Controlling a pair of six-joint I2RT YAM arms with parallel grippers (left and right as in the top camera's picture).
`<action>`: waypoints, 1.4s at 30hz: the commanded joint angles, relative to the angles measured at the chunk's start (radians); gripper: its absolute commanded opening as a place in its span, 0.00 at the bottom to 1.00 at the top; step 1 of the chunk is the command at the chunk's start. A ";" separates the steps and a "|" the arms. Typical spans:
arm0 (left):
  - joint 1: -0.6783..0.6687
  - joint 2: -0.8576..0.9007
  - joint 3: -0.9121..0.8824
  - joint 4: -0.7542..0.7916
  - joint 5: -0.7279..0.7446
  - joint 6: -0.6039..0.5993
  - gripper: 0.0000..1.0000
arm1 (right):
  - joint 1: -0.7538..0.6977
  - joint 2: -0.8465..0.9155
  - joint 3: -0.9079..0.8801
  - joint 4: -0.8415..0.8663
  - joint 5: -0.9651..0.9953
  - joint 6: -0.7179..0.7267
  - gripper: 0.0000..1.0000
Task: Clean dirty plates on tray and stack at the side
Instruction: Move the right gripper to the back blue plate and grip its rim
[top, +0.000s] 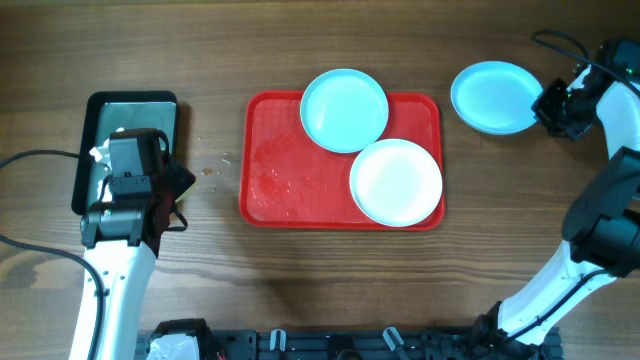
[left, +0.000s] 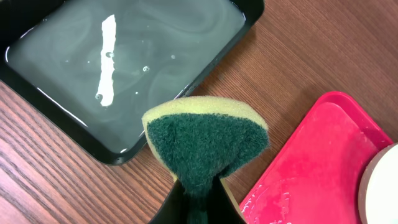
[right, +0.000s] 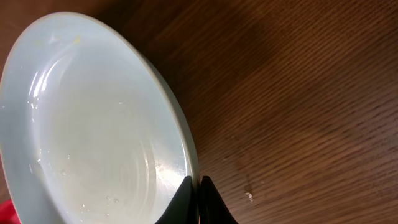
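**Ana:** While we have the view from above, where are the plates?

**Ben:** Two sit on the red tray (top: 262, 180): an aqua plate (top: 344, 110) overhanging its far rim, and a white plate (top: 396, 181) at the right near corner. A second aqua plate (top: 492, 96) is off the tray, out on the bench (top: 300, 290) to the right, with the right pincer (top: 548, 105) at its edge. The left pincer (top: 172, 190) hangs between the dark tray (top: 83, 150) and the red one.

**Ana:** And from the left wrist?

**Ben:** That pincer is clamped on a sponge (left: 205, 146), green scouring face toward us and yellow foam behind. It looks soft, so it should squash under pressure. Cloudy water fills the dark tray, and the red tray's corner looks wet.

**Ana:** The right wrist?

**Ben:** Its jaws are pinched together on the rim of that second aqua plate, one finger inside the lip and one outside. I can't tell whether the plate rests on the bench or is lifted.

**Ana:** How will it handle?

**Ben:** I'd say stiff, light and glossy. Droplets show on the inside, so it's probably slippery. A rim pinch is the only real hold on so shallow a dish. Held at one edge it could pivot or slide out, and if it's ceramic a drop might chip it.
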 joint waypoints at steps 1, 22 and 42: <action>0.005 -0.010 -0.006 0.003 0.005 -0.010 0.04 | 0.010 0.019 0.004 0.004 0.014 -0.063 0.05; 0.004 -0.010 -0.006 0.003 0.027 -0.010 0.05 | 0.381 -0.071 0.005 0.133 -0.338 -0.188 0.74; 0.004 -0.008 -0.006 0.003 0.027 -0.010 0.07 | 0.671 0.104 0.005 0.139 0.103 -0.001 0.57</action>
